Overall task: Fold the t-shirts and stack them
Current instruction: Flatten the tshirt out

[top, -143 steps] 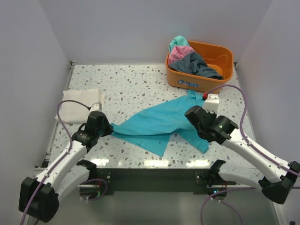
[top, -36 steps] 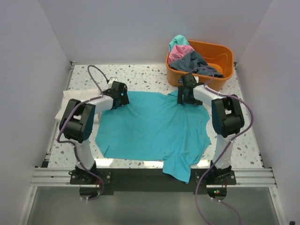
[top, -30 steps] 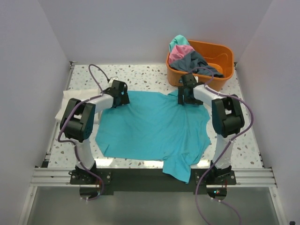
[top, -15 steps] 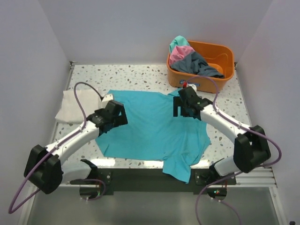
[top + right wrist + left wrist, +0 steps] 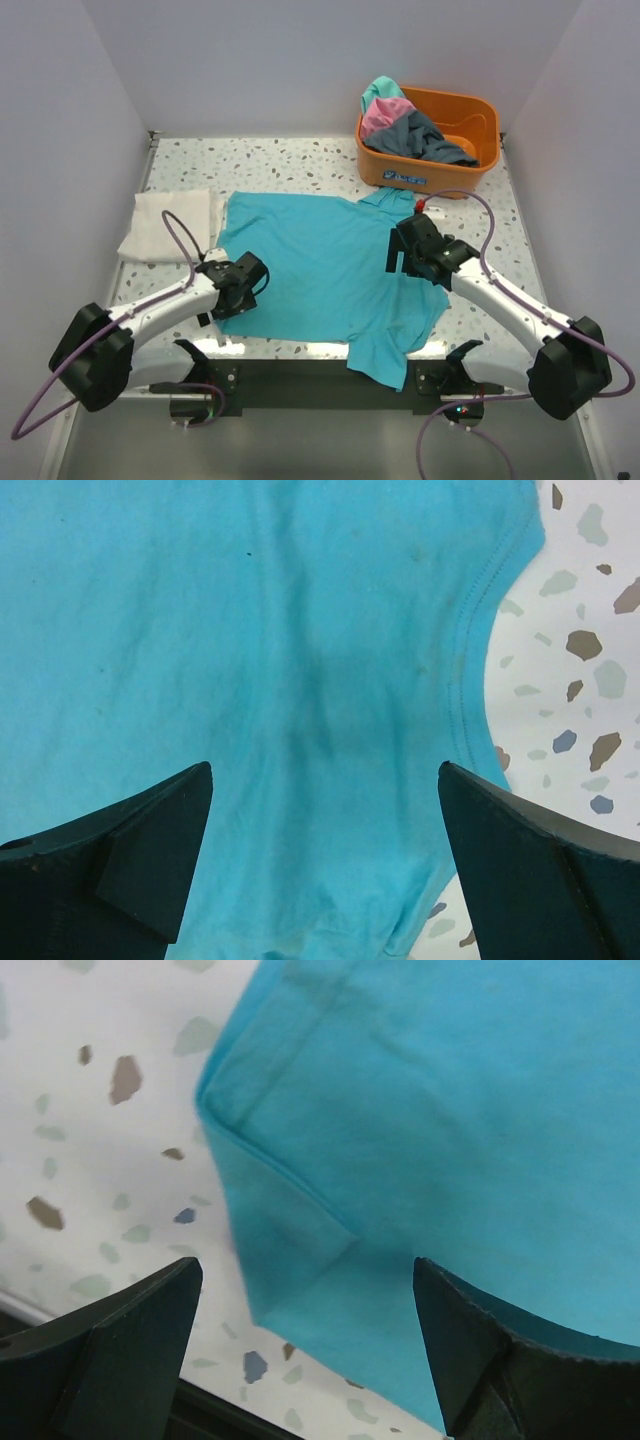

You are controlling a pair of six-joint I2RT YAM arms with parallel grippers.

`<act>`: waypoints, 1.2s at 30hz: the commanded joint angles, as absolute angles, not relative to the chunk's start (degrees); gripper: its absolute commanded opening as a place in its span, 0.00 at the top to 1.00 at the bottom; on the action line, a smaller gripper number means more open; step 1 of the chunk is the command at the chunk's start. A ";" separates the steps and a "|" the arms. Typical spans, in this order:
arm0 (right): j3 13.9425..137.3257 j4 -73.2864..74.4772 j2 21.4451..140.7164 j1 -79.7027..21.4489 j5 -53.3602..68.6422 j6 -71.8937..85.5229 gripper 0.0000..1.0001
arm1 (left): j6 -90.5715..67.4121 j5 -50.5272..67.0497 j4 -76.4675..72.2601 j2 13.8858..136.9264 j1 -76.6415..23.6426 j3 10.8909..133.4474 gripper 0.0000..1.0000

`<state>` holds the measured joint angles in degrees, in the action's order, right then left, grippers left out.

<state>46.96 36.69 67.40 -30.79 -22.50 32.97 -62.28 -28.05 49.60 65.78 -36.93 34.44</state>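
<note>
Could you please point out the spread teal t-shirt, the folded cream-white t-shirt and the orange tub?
spread teal t-shirt [image 5: 320, 265]: top view, chest middle.
folded cream-white t-shirt [image 5: 170, 225]: top view, its middle.
orange tub [image 5: 450, 178]: top view, front wall.

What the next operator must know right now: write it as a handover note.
Left gripper: open, empty, over the near-left corner of the teal shirt.
Right gripper: open, empty, over its right side.
That shirt lies flat on the table, one part hanging off the near edge.
Cream shirt lies folded at the left.
The pink shirt, dark grey shirt and second teal shirt are in the tub.
Done: one folded, one spread.
Left: fold the teal, stack it on the cream, then the tub's three.
</note>
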 commanded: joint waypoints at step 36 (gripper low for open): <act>41.57 42.71 57.92 -38.49 -21.00 36.29 0.02 | -74.97 -38.49 54.93 71.90 -39.02 36.21 0.66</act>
<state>41.63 41.78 58.37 -37.43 -21.28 34.24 -73.91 -35.48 54.74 73.73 -38.76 36.10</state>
